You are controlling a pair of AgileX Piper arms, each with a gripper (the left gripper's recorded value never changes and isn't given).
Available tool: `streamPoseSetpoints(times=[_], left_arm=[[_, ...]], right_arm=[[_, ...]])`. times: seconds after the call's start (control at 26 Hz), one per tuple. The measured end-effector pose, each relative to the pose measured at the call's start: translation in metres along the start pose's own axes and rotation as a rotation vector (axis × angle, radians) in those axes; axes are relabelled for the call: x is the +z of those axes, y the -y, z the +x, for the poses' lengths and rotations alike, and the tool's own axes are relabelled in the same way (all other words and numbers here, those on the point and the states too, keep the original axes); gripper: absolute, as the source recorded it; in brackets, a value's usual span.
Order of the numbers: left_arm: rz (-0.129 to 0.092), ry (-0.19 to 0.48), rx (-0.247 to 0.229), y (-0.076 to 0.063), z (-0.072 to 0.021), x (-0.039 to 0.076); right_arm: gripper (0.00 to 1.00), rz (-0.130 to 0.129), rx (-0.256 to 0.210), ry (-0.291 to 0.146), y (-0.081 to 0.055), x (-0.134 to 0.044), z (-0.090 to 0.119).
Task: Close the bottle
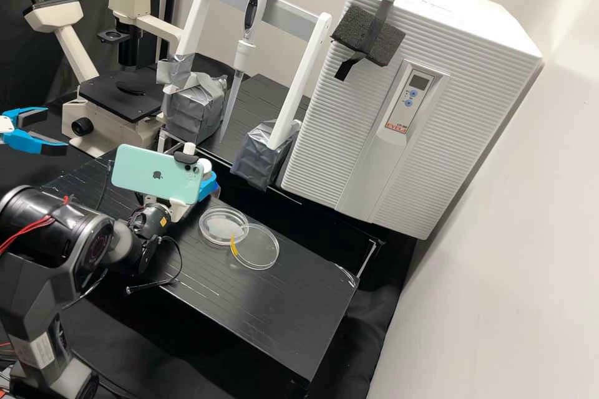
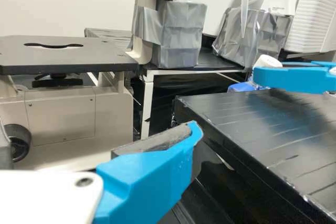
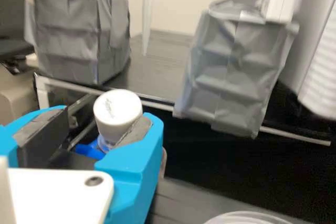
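Bottle [image 3: 88, 149], small, of blue plastic, stands at the tips of the right gripper [image 3: 102, 120] with a white round-topped cap [image 3: 117, 109] on it. The right gripper is set narrow about the cap: one dark pad [image 3: 132, 128] touches it, and a slight gap appears at the other. Whether the cap is threaded home cannot be told.

In the high view the bottle is near the 10 o'clock edge of the black bench [image 1: 281, 305]. Two clear round petri dishes [image 1: 256, 249] lie near, at its 4 o'clock. The left gripper [image 1: 31, 131], spread wide and empty, hangs at the bottle's 9 o'clock, well apart, beside the beige microscope [image 1: 103, 115].

Judged risks:
- Nothing steadies the bottle's body, so a twist may spin the bottle with the cap and leave it loose.
- One-sided pad contact may tip the bottle or slide it off that edge.
- A tilted cap could cross-thread.
- A toppled bottle would strike the dishes.
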Motion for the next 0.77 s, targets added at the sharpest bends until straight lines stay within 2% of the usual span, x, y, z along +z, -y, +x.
streamPoseSetpoints(times=[0.12,0.15,0.23,0.31,0.46,0.61,0.77], left_arm=[[0.003,0.001,0.004,-0.001,-0.0003,0.001],[0.006,0.002,0.007,-0.002,-0.0006,0.001],[0.004,-0.001,0.015,-0.003,-0.0007,0.001],[0.008,-0.003,0.025,-0.005,-0.0013,0.002],[0.009,-0.019,0.041,-0.007,-0.0053,0.002],[-0.004,-0.043,0.063,-0.009,-0.0070,0.001],[-0.006,-0.047,0.065,-0.009,-0.0072,0.000]], right_arm=[[1.00,-0.019,0.043,-0.057,-0.004,-0.003,-0.004],[1.00,-0.018,0.054,-0.069,-0.006,-0.003,-0.006],[1.00,-0.009,0.085,-0.104,-0.010,-0.005,-0.010],[1.00,0.017,0.119,-0.148,-0.014,-0.006,-0.015],[1.00,0.032,0.165,-0.212,-0.020,-0.010,-0.020],[1.00,0.039,0.186,-0.254,-0.022,-0.014,-0.023],[1.00,0.038,0.190,-0.260,-0.023,-0.015,-0.024]])
